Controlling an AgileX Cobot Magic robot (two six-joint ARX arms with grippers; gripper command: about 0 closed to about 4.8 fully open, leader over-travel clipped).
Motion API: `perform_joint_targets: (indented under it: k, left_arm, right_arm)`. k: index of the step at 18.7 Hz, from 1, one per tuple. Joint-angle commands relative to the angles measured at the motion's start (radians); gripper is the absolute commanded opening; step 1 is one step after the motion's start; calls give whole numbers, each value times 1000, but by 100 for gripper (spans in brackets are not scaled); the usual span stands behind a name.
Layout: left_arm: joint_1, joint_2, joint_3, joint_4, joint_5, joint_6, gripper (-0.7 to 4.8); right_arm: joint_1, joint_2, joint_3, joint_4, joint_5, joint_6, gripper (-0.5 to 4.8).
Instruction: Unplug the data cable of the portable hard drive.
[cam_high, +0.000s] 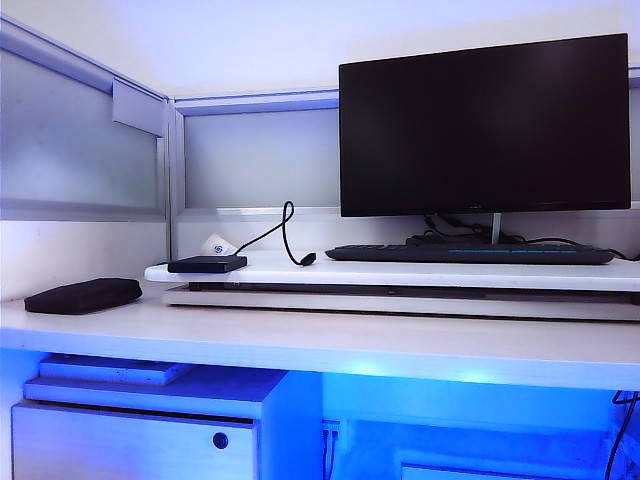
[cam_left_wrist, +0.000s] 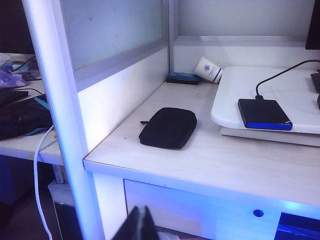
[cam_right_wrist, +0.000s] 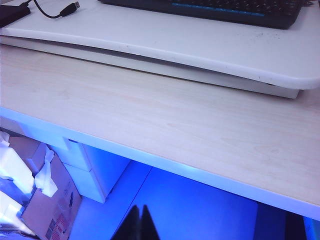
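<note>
The portable hard drive (cam_high: 207, 264) (cam_left_wrist: 264, 114) lies flat at the left end of the white riser board (cam_high: 420, 272). The data cable (cam_high: 283, 232) (cam_left_wrist: 282, 75) is plugged into its back edge, arches up and curls down to a loose black USB plug (cam_high: 308, 259) (cam_right_wrist: 70, 8) lying on the board. In the right wrist view only a corner of the drive (cam_right_wrist: 11, 14) shows. My left gripper (cam_left_wrist: 141, 219) is shut and empty, low in front of the desk's left end, far from the drive. In front of the desk edge, my right gripper (cam_right_wrist: 141, 219) is shut and empty. Neither gripper shows in the exterior view.
A soft black pouch (cam_high: 83, 294) (cam_left_wrist: 168, 127) lies on the desk left of the board. A black keyboard (cam_high: 470, 254) (cam_right_wrist: 210, 9) and a monitor (cam_high: 484, 125) stand on the board. A tipped paper cup (cam_left_wrist: 209, 69) lies in the back corner. Partition walls (cam_high: 70, 140) close the left and back.
</note>
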Motion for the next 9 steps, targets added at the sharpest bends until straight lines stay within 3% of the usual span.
perform_joint_targets:
  k: [1, 3, 6, 9]
  left_arm:
    - [0, 0, 2, 12, 0, 7, -5]
    - [0, 0, 2, 3, 9, 5, -5]
    - [0, 0, 1, -34, 8, -98, -5]
    - [0, 0, 2, -39, 52, -98, -5]
  right_arm:
    - [0, -3, 0, 11, -2, 2, -6]
    - [0, -3, 0, 5, -2, 6, -6]
    - [0, -3, 0, 5, -2, 6, -6]
    - [0, -3, 0, 5, -3, 6, -6]
